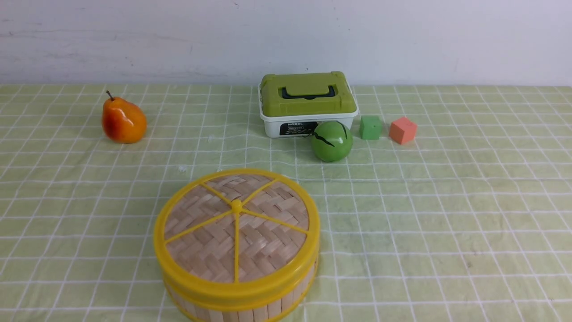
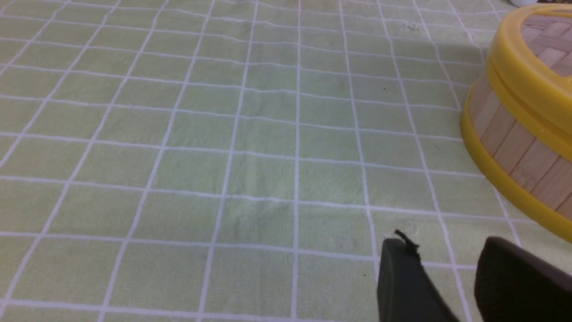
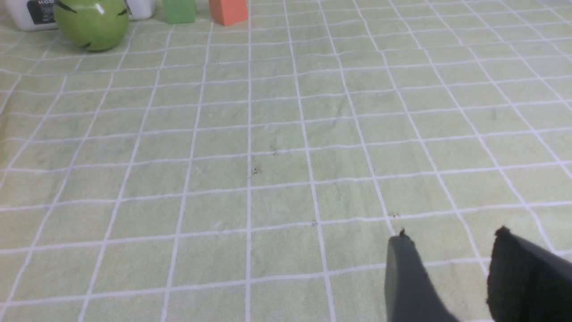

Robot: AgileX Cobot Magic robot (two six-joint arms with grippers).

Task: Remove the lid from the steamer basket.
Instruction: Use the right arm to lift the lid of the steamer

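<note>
The lid (image 1: 237, 228), woven tan bamboo with a yellow rim, spokes and centre knob, sits closed on the steamer basket (image 1: 250, 308) at the table's near centre-left. The left wrist view shows the lid's rim (image 2: 518, 76) and the basket's slat wall (image 2: 514, 143) off to one side. My left gripper (image 2: 447, 248) is open and empty above the cloth, short of the basket. My right gripper (image 3: 451, 239) is open and empty over bare cloth, away from the basket. Neither gripper shows in the front view.
A green-and-white checked cloth (image 1: 447, 223) covers the table. A pear (image 1: 124, 120) lies far left. A white box with an olive-green top (image 1: 307, 103), a green round fruit (image 1: 331, 140), a green cube (image 1: 370, 127) and an orange cube (image 1: 402, 130) stand at the back.
</note>
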